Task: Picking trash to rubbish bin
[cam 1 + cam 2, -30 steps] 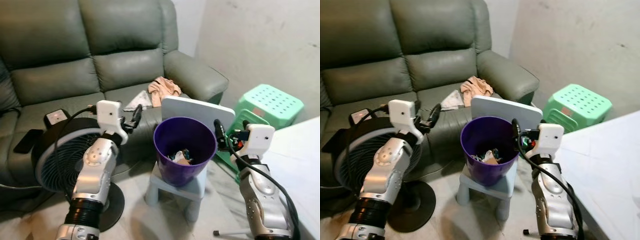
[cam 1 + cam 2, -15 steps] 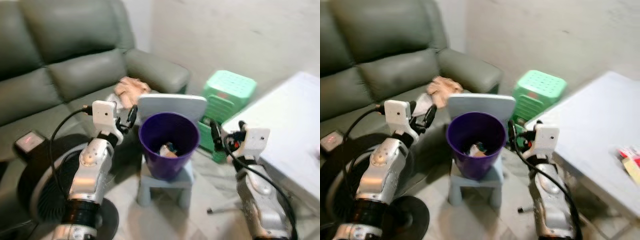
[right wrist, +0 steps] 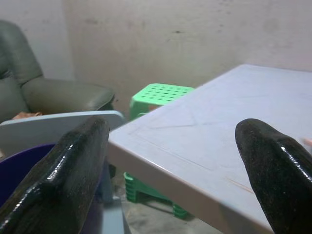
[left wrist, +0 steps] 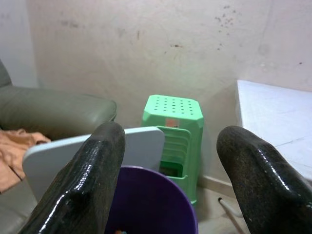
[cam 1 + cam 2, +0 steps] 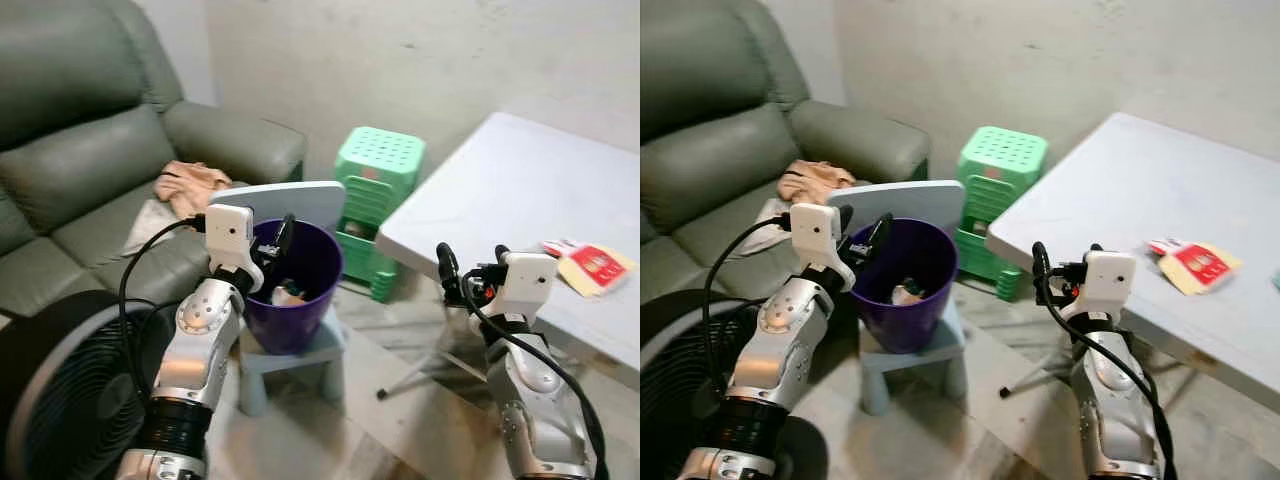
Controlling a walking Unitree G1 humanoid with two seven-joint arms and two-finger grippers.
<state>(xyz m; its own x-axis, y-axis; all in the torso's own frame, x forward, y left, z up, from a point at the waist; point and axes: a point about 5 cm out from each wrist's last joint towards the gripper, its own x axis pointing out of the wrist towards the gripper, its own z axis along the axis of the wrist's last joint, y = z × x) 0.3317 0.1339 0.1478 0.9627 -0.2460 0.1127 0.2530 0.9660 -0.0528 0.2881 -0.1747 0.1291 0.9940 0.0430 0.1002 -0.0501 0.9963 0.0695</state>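
Observation:
A purple rubbish bin (image 5: 300, 282) stands on a small pale blue stool (image 5: 290, 352), with bits of trash (image 5: 286, 296) at its bottom. My left gripper (image 5: 278, 238) hovers open and holding nothing just over the bin's near left rim; the left wrist view looks past its fingers (image 4: 92, 180) at the bin's rim (image 4: 151, 202). To the right, a white folding table (image 5: 500, 190) carries red and yellow packets (image 5: 588, 265). My right gripper (image 5: 468, 258) is open and holds nothing. It is raised in front of the table's near edge (image 3: 195, 180), short of the packets.
A grey-green sofa (image 5: 90, 160) with a peach cloth (image 5: 190, 182) lies to the left. A pale board (image 5: 300, 195) leans behind the bin. Stacked green stools (image 5: 381, 170) stand by the wall. A black floor fan (image 5: 60, 390) is at my lower left. A table leg (image 5: 420, 365) slants across the floor.
The camera has swung right: sofa and fan slid left and the white table with packets came into view. Both arms keep the same raised, open pose.

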